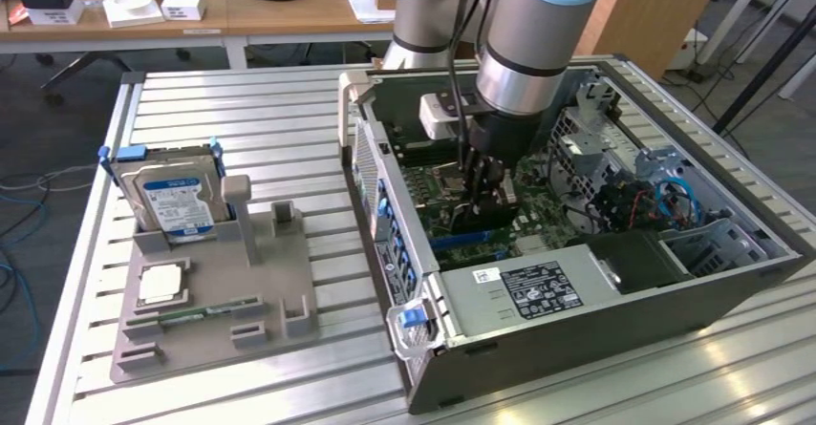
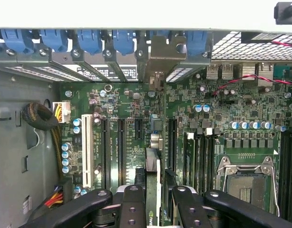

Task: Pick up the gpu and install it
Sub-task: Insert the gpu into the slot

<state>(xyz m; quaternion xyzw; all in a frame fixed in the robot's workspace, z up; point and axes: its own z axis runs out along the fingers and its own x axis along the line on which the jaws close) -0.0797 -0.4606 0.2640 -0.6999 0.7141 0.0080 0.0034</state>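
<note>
Install step: fingers (image 2: 131,204) clenched on the gpu (image 2: 153,175), edge-down over the motherboard (image 2: 231,109); seating likely demands square, straight pressure.

Inside case (image 1: 612,325), gpu (image 2: 153,175) over motherboard (image 2: 231,109)

A grey robot arm (image 1: 529,53) reaches down into the open dark-grey metal computer case (image 1: 612,320) lying on the slatted aluminium table (image 1: 255,110). Its black gripper (image 1: 487,201) clasps the gpu (image 1: 483,223), a thin dark circuit card, upright over the green motherboard (image 1: 551,217). At the exterior view's left, a grey plastic tray (image 1: 262,277) carries a silver hard drive with a blue-white label (image 1: 175,205) and a narrow green memory stick (image 1: 204,312).
</note>
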